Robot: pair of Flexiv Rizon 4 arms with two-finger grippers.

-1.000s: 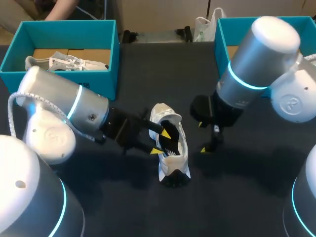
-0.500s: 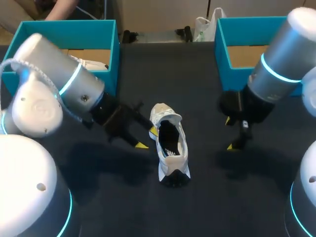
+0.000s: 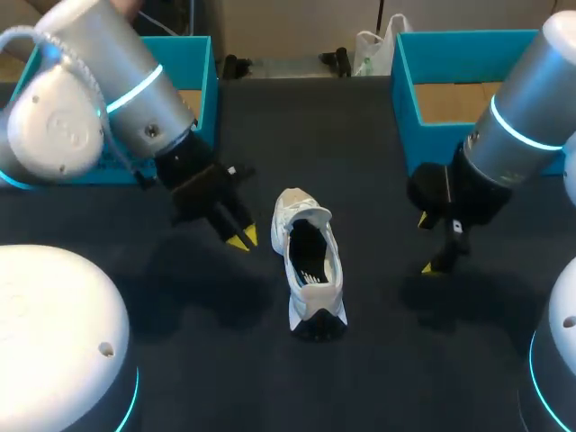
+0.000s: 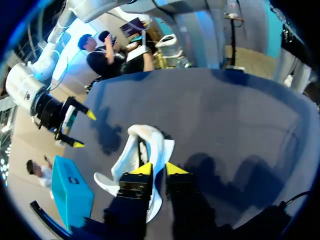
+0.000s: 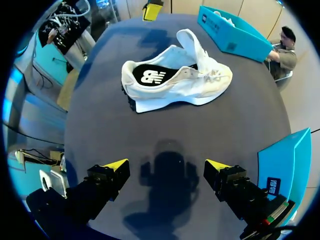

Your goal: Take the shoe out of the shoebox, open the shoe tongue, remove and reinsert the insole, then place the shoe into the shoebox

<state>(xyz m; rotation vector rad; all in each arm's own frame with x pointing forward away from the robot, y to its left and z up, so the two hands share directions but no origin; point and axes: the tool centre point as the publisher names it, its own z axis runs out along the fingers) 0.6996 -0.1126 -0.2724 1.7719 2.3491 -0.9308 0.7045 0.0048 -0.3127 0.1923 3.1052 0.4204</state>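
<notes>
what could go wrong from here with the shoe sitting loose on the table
The shoe stands free on the table, touched by neither the left gripper nor the right gripper; a one-sided push could slide or tip it. Its tongue sticks up, so it might catch on the shoebox wall going in.

The white shoe [image 3: 310,270] stands upright on its dark sole near the middle of the surface [image 3: 270,378], toe toward 12 o'clock, heel toward 6. Its tongue [image 3: 301,209] is pulled up out of the opening. The black insole [image 5: 150,75] lies inside. An open teal shoebox [image 3: 402,76] with a brown floor sits at 2 o'clock, and a second teal box [image 3: 205,72] at 10.
</notes>
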